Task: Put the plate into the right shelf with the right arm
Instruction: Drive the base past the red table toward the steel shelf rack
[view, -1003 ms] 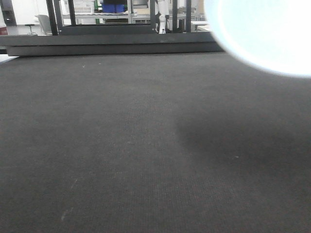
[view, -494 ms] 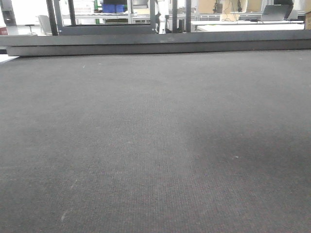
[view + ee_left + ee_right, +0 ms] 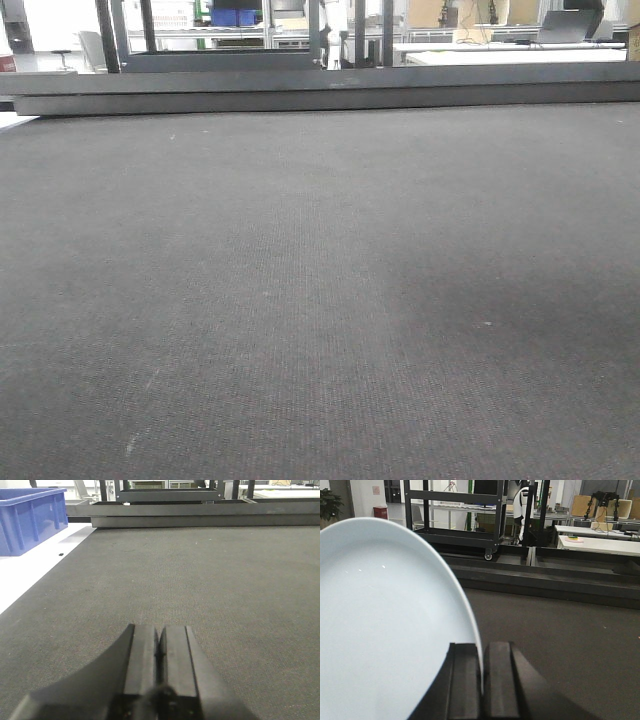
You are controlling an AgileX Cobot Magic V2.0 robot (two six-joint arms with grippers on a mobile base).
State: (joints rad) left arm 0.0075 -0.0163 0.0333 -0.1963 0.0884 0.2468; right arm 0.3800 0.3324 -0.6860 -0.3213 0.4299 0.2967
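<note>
The plate, white and smooth, fills the left half of the right wrist view, held on edge above the dark mat. My right gripper is shut on its rim, which runs down between the two black fingers. In the left wrist view my left gripper is shut with nothing in it, low over the dark mat. Neither the plate nor either gripper appears in the front view. The right shelf is out of view.
A dark raised ledge bounds the far side of the mat. A blue bin stands on a white surface off the mat's left edge. A black-framed cart and white tables stand beyond.
One second ago the plate filled the upper right corner of the front view; it left that view half a second ago. Since then nothing has changed there.
</note>
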